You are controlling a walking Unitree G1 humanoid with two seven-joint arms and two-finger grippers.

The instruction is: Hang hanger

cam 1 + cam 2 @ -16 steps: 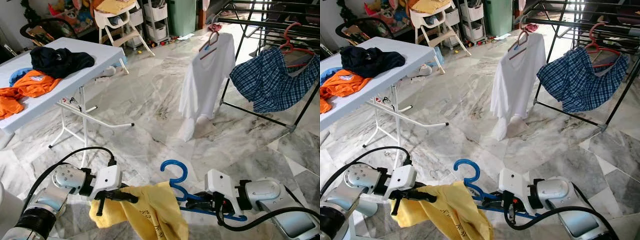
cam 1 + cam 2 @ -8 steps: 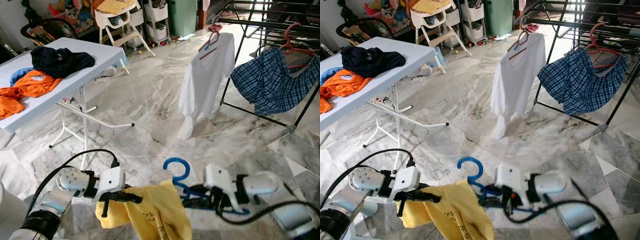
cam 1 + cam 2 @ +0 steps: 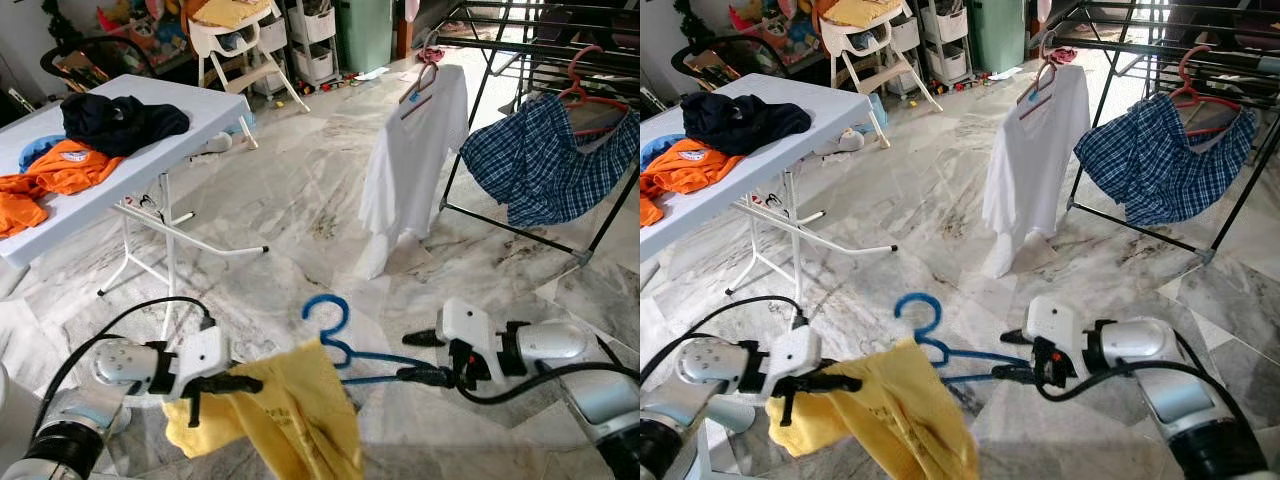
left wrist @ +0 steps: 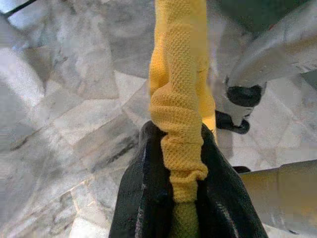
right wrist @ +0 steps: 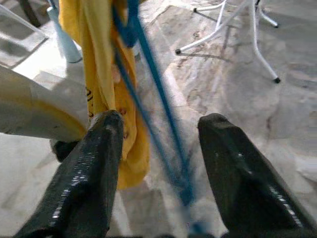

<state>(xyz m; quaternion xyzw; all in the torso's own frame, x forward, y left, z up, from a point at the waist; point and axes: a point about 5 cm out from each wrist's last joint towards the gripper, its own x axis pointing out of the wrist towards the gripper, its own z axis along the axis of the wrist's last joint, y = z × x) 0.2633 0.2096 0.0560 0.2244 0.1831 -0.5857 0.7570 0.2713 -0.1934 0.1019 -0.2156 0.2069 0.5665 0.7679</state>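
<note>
A blue plastic hanger (image 3: 380, 360) hangs low over the marble floor, its hook (image 3: 326, 299) up, and is partly inside a yellow shirt (image 3: 300, 420). My left gripper (image 3: 240, 383) is shut on a bunched fold of the yellow shirt (image 4: 178, 99), which is squeezed between its fingers (image 4: 143, 188). My right gripper (image 3: 415, 358) is at the hanger's right end, open. In the right wrist view the blurred hanger (image 5: 153, 79) runs through the gap of the right gripper (image 5: 162, 120), and neither finger visibly presses on it.
A white folding table (image 3: 190, 125) with orange and dark clothes stands at the left. At the back right, a black drying rack (image 3: 520, 225) holds a white shirt (image 3: 410, 150) on a hanger and a plaid garment (image 3: 540, 160). A high chair (image 3: 240, 45) and clutter are further back.
My right arm has drawn back to the right, and its gripper now stands open around the hanger's end. The hanger's hook has shifted left.
</note>
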